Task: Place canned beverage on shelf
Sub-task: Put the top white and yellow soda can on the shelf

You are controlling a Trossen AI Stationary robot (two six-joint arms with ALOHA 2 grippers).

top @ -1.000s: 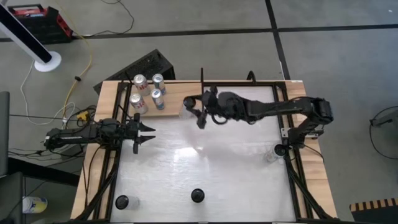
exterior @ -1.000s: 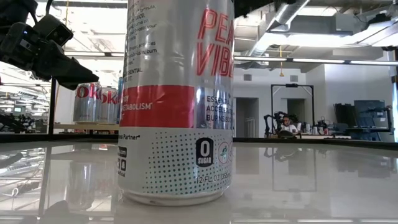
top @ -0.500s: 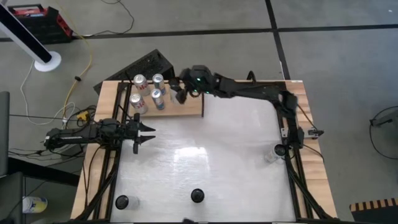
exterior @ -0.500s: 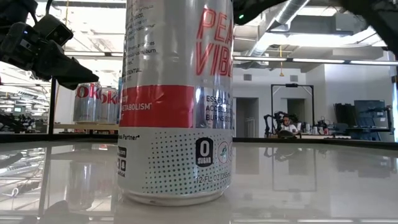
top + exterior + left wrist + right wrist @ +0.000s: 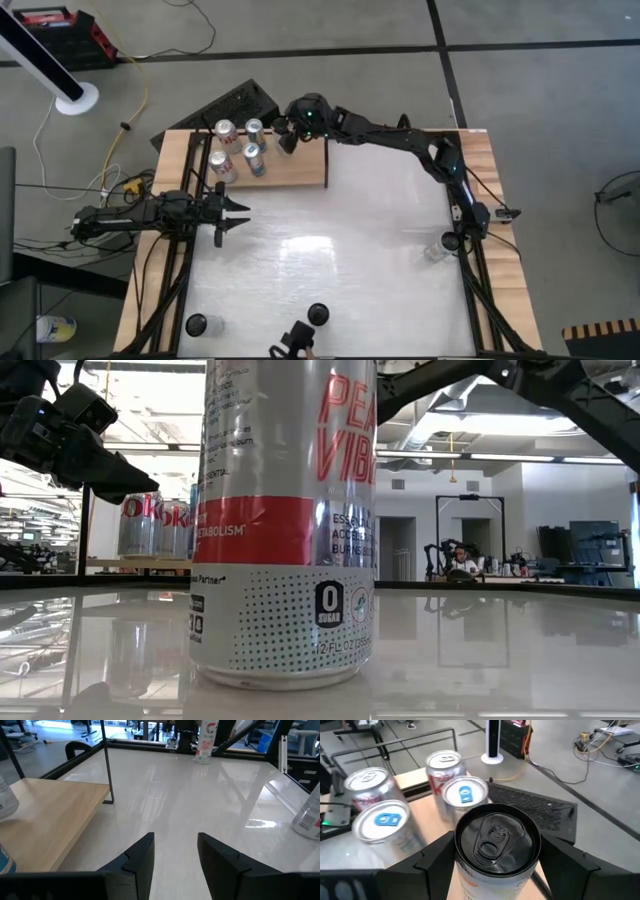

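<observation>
Right wrist view: right gripper (image 5: 497, 862) clamps the can (image 5: 497, 840) — lowered carelessly, it could topple shelf (image 5: 300, 165) cans (image 5: 465, 795); left gripper (image 5: 175, 852) waits open.

You see a silver can (image 5: 285, 520) with a red band, red lettering and a black dot pattern on the glossy white worktop (image 5: 330, 250); the light-wood shelf (image 5: 290, 168) shows fine grain, and blue-tabbed silver cans (image 5: 464, 795) stand there.

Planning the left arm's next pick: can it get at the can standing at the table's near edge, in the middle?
Probably yes. The left hand is open and idle, with bare tabletop between it and the can; reach is unconfirmed.
</observation>
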